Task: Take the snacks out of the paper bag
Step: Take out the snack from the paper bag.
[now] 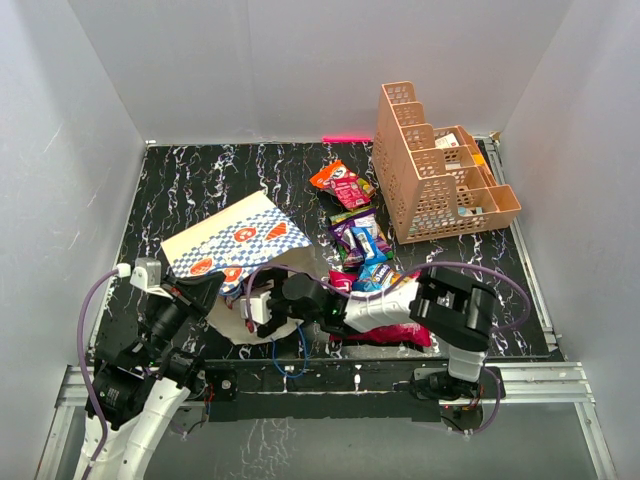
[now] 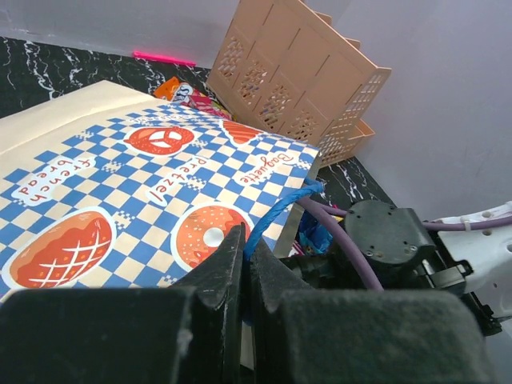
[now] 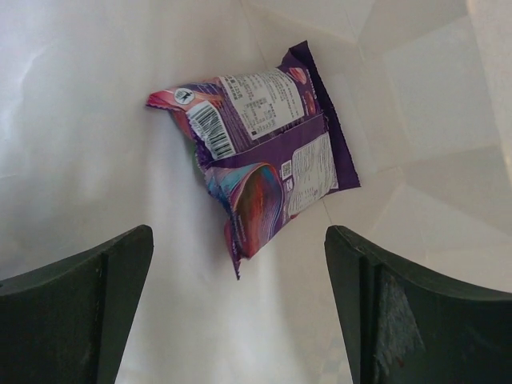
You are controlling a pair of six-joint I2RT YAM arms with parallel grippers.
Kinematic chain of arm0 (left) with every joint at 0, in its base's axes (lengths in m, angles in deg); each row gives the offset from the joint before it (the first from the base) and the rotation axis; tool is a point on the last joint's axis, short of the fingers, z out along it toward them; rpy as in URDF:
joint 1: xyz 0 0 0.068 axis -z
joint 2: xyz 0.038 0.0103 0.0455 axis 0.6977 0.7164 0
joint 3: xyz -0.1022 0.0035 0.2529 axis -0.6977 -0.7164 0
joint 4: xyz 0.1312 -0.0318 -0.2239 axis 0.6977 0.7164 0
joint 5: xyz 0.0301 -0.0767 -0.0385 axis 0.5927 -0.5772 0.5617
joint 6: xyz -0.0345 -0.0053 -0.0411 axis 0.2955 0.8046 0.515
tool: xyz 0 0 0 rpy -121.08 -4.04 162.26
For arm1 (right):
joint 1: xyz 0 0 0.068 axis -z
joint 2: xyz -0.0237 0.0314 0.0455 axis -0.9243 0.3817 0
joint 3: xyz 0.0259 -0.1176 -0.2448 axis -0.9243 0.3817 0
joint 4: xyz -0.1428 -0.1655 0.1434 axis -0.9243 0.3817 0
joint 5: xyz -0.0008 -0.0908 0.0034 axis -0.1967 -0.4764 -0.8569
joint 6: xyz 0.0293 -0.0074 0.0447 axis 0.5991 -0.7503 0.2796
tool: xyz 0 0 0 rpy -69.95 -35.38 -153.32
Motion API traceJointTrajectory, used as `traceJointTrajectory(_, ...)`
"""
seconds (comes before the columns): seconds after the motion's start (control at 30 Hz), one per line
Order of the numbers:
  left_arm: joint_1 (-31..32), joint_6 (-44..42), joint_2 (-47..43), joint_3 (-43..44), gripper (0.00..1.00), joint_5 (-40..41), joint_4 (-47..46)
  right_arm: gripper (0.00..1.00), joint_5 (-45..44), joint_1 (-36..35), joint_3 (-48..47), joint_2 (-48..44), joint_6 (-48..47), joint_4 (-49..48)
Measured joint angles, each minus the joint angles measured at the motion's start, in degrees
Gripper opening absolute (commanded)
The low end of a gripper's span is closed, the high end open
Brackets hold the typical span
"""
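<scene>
The blue-and-white checkered paper bag (image 1: 232, 240) lies on its side at the left, mouth toward the right arm; it also fills the left wrist view (image 2: 144, 192). My left gripper (image 2: 248, 240) is shut on the bag's blue cord handle (image 2: 280, 210). My right gripper (image 3: 240, 264) is open inside the bag's white interior, its fingers either side of a purple snack packet (image 3: 264, 152) that lies just ahead. Several snack packets (image 1: 358, 240) lie on the table outside, with the large red bag (image 1: 392, 325) under the right arm.
An orange lattice rack (image 1: 435, 170) with small boxes stands at the back right. A pink strip (image 1: 345, 137) lies against the back wall. The right arm (image 1: 455, 305) stretches leftward across the front of the table into the bag's mouth.
</scene>
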Motion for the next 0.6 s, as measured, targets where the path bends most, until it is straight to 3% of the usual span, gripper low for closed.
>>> traceJointTrajectory(0.6, -0.02, 0.0, -1.03, 0.0, 0.0, 0.44, 0.02, 0.47, -0.92, 1.97, -11.3, 14.14, -9.79, 3.23)
